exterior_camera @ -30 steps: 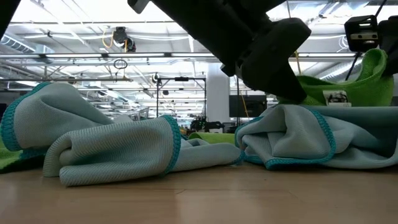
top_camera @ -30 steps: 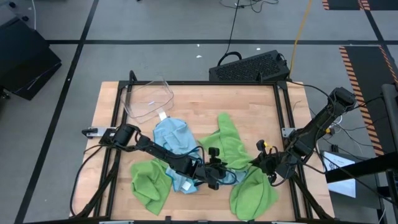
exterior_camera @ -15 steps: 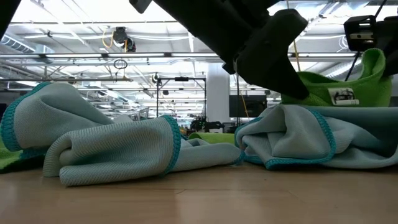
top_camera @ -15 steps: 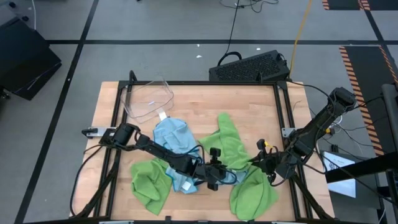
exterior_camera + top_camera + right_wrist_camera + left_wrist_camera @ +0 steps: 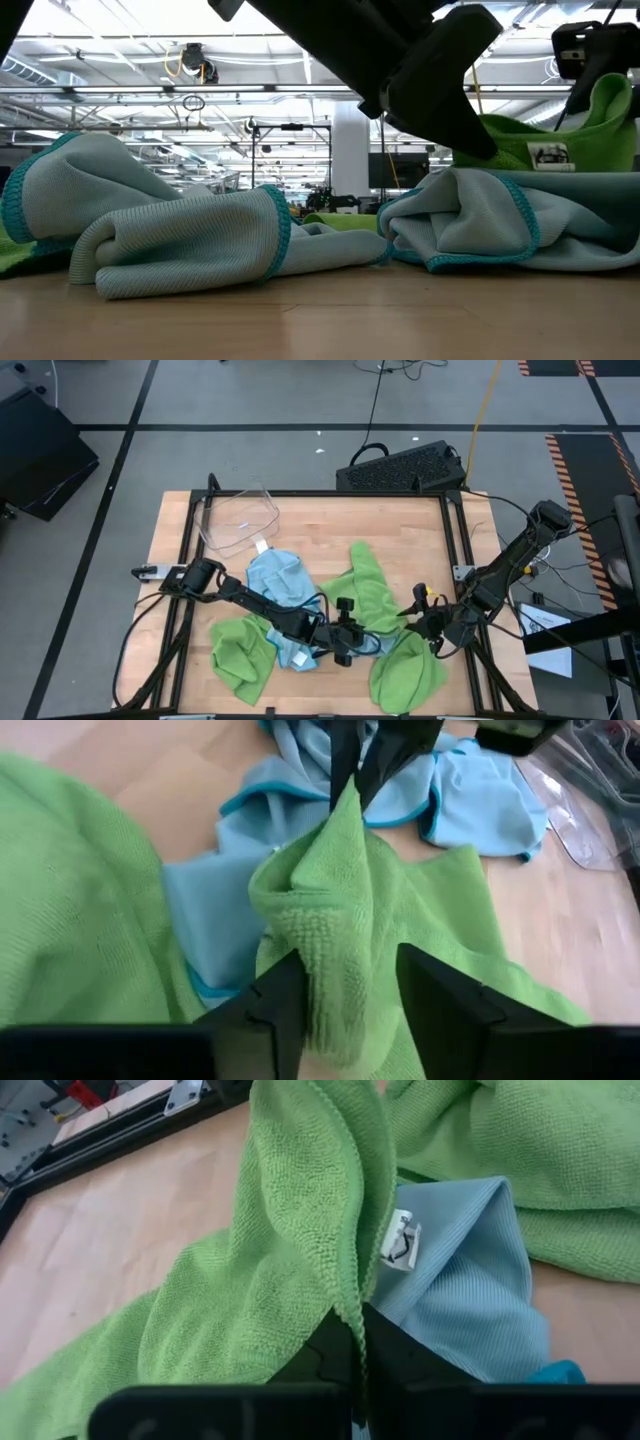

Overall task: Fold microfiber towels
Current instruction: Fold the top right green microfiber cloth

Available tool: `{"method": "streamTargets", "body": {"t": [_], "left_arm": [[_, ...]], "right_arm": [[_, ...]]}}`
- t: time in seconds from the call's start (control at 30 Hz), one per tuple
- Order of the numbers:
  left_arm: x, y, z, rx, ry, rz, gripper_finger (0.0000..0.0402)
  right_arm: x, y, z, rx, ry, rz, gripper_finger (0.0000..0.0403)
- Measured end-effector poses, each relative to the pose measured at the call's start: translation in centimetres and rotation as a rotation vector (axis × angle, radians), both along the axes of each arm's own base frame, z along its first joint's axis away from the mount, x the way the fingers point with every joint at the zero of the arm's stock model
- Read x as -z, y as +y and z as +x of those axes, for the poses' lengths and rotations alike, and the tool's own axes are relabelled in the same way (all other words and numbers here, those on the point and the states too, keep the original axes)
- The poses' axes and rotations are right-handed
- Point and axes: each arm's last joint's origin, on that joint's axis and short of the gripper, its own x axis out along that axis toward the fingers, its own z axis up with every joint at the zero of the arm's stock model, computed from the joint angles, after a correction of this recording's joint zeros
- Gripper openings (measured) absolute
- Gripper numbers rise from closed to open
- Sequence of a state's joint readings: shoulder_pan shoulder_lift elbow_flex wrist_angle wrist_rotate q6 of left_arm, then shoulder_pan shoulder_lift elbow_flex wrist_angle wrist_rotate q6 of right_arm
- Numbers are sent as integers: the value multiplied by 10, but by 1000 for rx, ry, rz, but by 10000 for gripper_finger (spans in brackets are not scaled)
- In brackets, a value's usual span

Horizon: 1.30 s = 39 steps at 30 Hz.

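Pinching a green towel point(image 5: 300, 1230) edge — left gripper point(image 5: 355, 1342) clamped; right gripper point(image 5: 345, 985) seemingly parted around its fold

A pale wooden table point(image 5: 395, 525) with a dark frame along its edges carried everything. A clear plastic bin point(image 5: 240, 520) stood near its far left corner, and just in front of it lay a crumpled light blue towel point(image 5: 275, 575), with a second blue towel point(image 5: 297, 651) bunched nearer the front edge. Three lime green towels lay around these: one point(image 5: 241, 657) at the front left, one point(image 5: 408, 670) at the front right, and a long one point(image 5: 367, 585) stretched across the middle, partly lifted off the wood.
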<state>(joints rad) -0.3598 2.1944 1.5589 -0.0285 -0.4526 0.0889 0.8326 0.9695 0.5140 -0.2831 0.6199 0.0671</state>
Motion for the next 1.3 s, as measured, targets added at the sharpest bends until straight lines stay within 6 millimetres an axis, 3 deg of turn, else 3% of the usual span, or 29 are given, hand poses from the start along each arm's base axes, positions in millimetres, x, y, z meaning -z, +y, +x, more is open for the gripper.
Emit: {"method": "streamTargets", "body": {"t": [0.17, 0.3, 0.5, 0.73, 0.8, 0.93, 1.17, 1.3], "left_arm": [[0, 0, 0, 0, 0, -16, 11], [0, 1, 1, 25, 8, -27, 5], [0, 6, 2, 19, 8, -43, 5], [0, 6, 2, 28, 9, -38, 6], [0, 6, 3, 33, 10, -33, 4], [0, 7, 3, 30, 10, -34, 10], [0, 10, 4, 23, 10, -55, 6], [0, 12, 5, 19, 10, -61, 11]], "right_arm": [[-3, 4, 2, -35, -11, 63, 163], [-3, 5, 1, -66, 15, 95, 151], [-5, 9, 2, -105, 16, 152, 104], [-4, 9, 2, -119, 51, 200, 12], [-4, 10, 1, -106, 54, 217, 6], [-2, 10, 2, -50, 76, 274, 52], [14, 17, 6, 42, 177, 342, 194], [20, 22, 6, 29, 206, 346, 235]]}}
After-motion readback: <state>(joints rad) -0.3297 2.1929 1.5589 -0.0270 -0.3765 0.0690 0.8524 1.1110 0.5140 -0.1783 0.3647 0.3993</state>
